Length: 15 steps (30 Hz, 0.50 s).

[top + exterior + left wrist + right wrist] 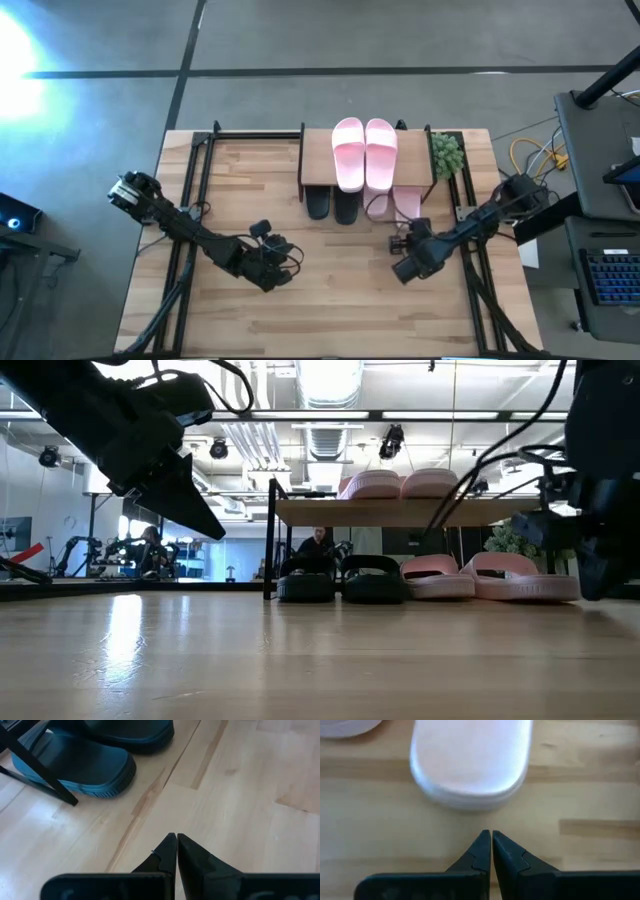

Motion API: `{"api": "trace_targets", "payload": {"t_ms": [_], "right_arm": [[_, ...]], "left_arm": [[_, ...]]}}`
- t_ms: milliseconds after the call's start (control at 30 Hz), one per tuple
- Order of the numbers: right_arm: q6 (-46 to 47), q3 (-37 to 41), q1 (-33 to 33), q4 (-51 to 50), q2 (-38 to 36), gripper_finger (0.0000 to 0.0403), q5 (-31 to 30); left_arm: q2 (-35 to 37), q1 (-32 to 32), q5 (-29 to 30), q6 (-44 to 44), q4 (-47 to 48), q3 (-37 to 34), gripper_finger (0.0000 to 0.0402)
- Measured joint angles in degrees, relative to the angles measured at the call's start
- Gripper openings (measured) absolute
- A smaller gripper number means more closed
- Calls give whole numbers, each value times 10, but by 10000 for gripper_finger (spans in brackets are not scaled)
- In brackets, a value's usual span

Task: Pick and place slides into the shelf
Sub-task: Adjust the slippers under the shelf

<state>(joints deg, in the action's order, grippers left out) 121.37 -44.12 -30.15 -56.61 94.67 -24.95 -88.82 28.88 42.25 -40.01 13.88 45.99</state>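
Looking complete, by the layout: all six slides sitting at the shelf (318,150). Pink pair on top (364,152) resting side by side on the board. Black pair (332,206) tucked underneath at the left, heels poking out toward the arms. Second pink pair (394,204) tucked underneath at the right, heels likewise sticking out.

Risks from here, as judgement:
- Right gripper (491,837) pointing at the heel of a lower pink slide (470,762), just beside it. Any forward drift likely shoving that slide deeper or skewing it against the shelf leg.
- Left gripper (176,840) sitting near the black slide (75,765) and a thin black leg (37,767). Swinging sideways while low likely clipping the leg and jolting the rack, possibly shaking the top pair loose.
- Protruding heels catching a low retreat of either arm.

Pose:
- Left arm reaching from the table's left edge toward the middle, gripper (268,268) hanging above bare wood in front of the shelf, fingers pressed together, holding nothing.
- Right arm reaching in from the right edge, gripper (408,258) hovering in front of the lower pink pair, fingers pressed together, holding nothing.
- Both tips angled down toward the tabletop (340,310), apart from every slide.
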Motion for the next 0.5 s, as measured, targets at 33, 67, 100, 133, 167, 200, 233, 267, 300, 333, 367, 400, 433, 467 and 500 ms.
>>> {"api": "trace_targets", "payload": {"t_ms": [33,67,100,133,167,200,233,267,300,333,367,400,433,467,500], "right_arm": [[-1,5,5,0,-1,11,-1],[-6,9,10,2,-4,11,-3],[-16,12,16,3,-8,11,-6],[-27,16,23,3,-11,11,-11],[-38,18,31,3,-14,11,-19],[-47,21,39,6,-17,11,-27],[-56,24,48,5,-21,11,-38],[-63,27,56,5,-26,11,-48],[-71,30,66,5,-29,11,-58],[-78,33,76,6,-33,11,-67],[-85,36,86,6,-36,11,-74],[-94,37,96,5,-37,11,-81],[-104,39,105,5,-38,11,-83],[-113,40,113,5,-38,11,-81],[-123,40,119,7,-38,11,-80]], "left_arm": [[0,0,0,0,0,0,0],[0,0,0,0,1,0,0],[0,0,0,0,1,0,0],[0,0,0,0,0,0,0],[0,0,0,0,-1,0,0],[0,0,0,0,-1,0,0],[0,0,0,0,-1,-1,0],[0,0,0,0,-1,-1,0],[0,0,0,0,-1,-1,0],[0,0,0,0,-1,-1,0],[0,0,0,0,-1,-1,0],[0,0,0,0,-1,-1,0],[0,0,0,0,-1,0,0],[0,0,0,-1,-1,0,0],[0,0,0,-1,-1,0,0]]}}
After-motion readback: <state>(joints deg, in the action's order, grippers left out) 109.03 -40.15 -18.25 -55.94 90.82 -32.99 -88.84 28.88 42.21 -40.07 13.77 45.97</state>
